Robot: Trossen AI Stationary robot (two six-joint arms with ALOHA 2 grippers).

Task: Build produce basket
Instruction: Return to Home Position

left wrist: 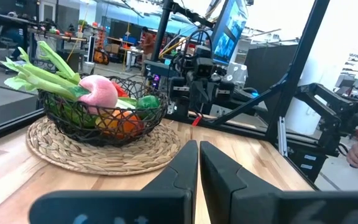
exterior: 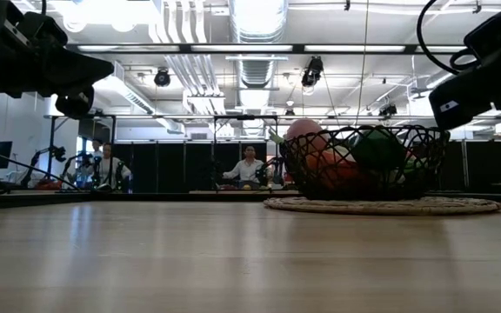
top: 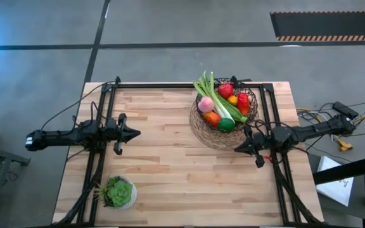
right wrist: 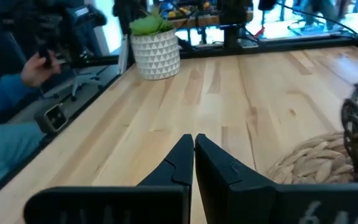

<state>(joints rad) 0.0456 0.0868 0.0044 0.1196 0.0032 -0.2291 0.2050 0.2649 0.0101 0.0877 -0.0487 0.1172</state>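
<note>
The dark wire basket (top: pixel 249 95) stands on a round woven mat (top: pixel 201 126) at the far right of the table. It holds green leafy stalks (top: pixel 215 100), a pink onion (top: pixel 205 104), red pieces (top: pixel 227 90), an orange piece (top: pixel 211 118) and a green lime (top: pixel 226 125). The basket also shows in the low view (exterior: pixel 364 161) and the left wrist view (left wrist: pixel 104 109). My left gripper (top: pixel 136 133) is shut and empty above the table's left middle. My right gripper (top: pixel 237 149) is shut and empty just near of the mat.
A small spiky green plant in a white pot (top: pixel 120 193) stands near the table's near left corner; it shows in the right wrist view (right wrist: pixel 156 46). Bare wood lies between the two grippers. A person's sleeve and hand (right wrist: pixel 17 81) show beyond the table edge.
</note>
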